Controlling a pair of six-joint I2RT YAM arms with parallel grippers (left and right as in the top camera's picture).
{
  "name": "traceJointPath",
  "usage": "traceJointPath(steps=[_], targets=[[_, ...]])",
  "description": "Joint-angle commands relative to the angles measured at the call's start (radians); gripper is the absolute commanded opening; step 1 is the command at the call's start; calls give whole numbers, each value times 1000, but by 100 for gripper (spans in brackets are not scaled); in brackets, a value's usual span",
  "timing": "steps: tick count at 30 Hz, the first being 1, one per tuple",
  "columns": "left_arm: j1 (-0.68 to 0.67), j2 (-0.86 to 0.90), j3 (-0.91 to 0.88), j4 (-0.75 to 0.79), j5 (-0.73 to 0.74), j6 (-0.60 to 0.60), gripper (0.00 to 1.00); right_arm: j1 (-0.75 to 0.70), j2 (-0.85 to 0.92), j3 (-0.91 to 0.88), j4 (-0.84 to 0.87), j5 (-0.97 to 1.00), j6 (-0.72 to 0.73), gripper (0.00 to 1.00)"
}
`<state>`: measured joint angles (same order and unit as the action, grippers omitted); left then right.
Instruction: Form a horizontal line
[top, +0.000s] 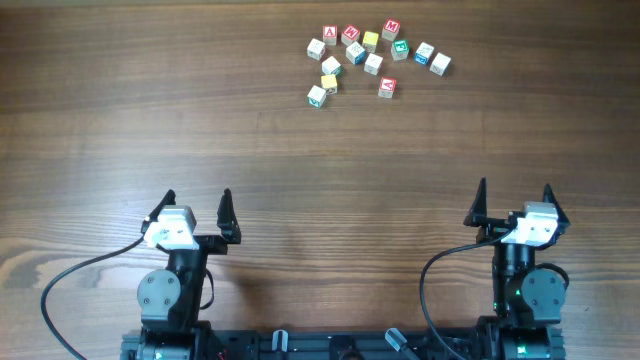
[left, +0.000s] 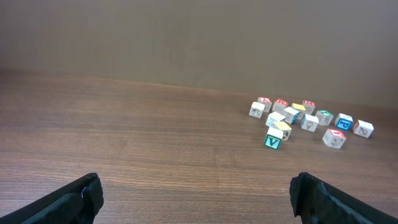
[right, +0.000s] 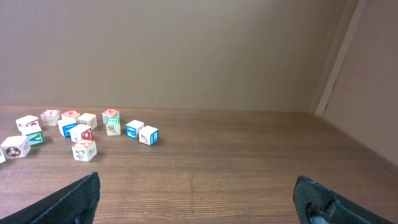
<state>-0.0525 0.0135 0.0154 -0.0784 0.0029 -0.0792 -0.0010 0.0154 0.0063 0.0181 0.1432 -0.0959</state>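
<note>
Several small wooden letter cubes lie in a loose cluster (top: 371, 60) at the far side of the table, not in a line. At its near edge are a pale cube with green marks (top: 317, 95), a yellow cube (top: 328, 82) and a pale cube with a red letter (top: 387, 87). The left wrist view shows the green-marked cube (left: 272, 140), the yellow one (left: 282, 127) and the red one (left: 334, 137). The red one also shows in the right wrist view (right: 83, 150). My left gripper (top: 197, 200) and right gripper (top: 514, 190) are open and empty near the front edge, far from the cubes.
Other cubes in the cluster carry red, blue and green letters, among them a second yellow cube (top: 371, 40) and a blue-marked one (top: 440, 64) at its right end. The wooden table (top: 150, 120) ends at a plain wall behind, and a panel stands at the far right (right: 367, 87).
</note>
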Motion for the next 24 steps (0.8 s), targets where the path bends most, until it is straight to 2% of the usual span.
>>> traceJointPath(steps=[1, 24], targets=[[-2, -7, -10, 4, 15, 19, 100, -5, -8, -1, 3, 13, -9, 100], [-2, -7, -10, 14, 27, 19, 100, -5, -8, -1, 3, 13, -9, 100]])
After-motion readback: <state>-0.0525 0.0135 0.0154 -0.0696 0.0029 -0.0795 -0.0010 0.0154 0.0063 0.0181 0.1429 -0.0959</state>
